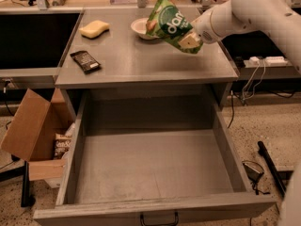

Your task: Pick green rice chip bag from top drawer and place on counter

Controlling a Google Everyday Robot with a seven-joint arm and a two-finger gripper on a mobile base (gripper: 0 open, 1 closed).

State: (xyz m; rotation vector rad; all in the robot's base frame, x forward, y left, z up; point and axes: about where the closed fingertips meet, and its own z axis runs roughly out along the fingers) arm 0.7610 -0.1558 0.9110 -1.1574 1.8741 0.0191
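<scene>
The green rice chip bag (168,23) hangs in the air above the back right of the counter (141,60), tilted, with its white lettering facing me. My gripper (190,39) is shut on the bag's lower right end; the white arm (254,8) reaches in from the upper right. The top drawer (150,168) is pulled fully open below the counter, its flat grey bottom bare, its dark handle (159,218) at the front edge.
On the counter lie a black snack bar wrapper (85,61), a yellow sponge (94,28) and a small white bowl (141,28) just behind the bag. A brown cardboard box (33,135) stands on the floor at the left. Cables and a power strip (265,60) are at the right.
</scene>
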